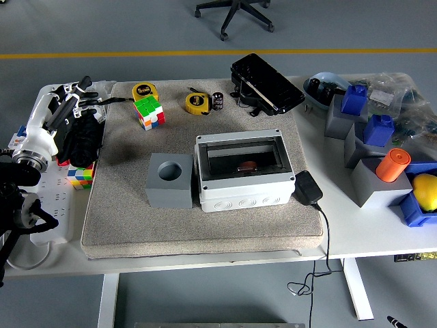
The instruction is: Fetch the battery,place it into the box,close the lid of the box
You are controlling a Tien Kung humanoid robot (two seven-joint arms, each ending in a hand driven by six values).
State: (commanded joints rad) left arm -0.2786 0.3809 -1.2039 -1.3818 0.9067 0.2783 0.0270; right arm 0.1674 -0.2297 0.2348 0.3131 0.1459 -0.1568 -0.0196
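battery (218,100) upright beside yellow tape measure (196,104), behind box (244,171)

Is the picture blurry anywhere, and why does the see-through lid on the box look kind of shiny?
Head view: mostly sharp, even overhead light, only soft shadows under the grey box. Its clear lid catches a pale glare, so the small reddish thing inside looks hazy. The robot hand at the left edge looks a little smeared.

Bare mat (205,229) is lying open before the box (244,171); the grey block (169,180) is crowding its left side, the adapter (308,186) its right.
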